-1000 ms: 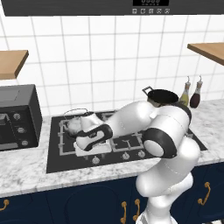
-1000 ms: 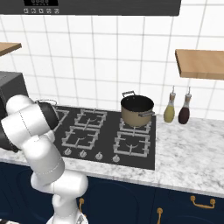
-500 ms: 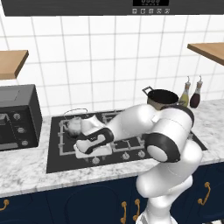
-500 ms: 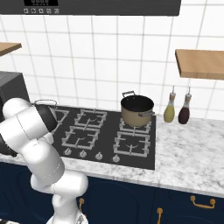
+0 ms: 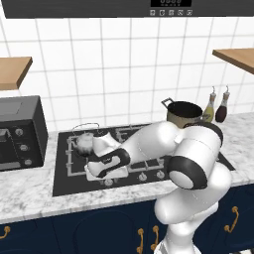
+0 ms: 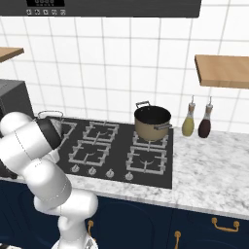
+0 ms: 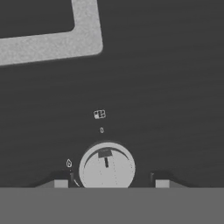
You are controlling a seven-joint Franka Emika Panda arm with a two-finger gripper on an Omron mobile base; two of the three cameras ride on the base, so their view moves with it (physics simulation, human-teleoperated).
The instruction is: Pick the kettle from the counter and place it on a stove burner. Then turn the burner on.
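Straddling stove knob [image 7: 107, 168], perhaps touching: pincer [image 7: 111, 183]

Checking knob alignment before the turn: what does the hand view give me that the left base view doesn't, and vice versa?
Hand view adds: the round silver knob with its pointer mark, a flame icon beside it, and the tool tips either side of it, with gaps showing. Left base view adds: the kettle on the back left burner, the pot, two bottles and the microwave. Both: the black cooktop and a grey grate bar.
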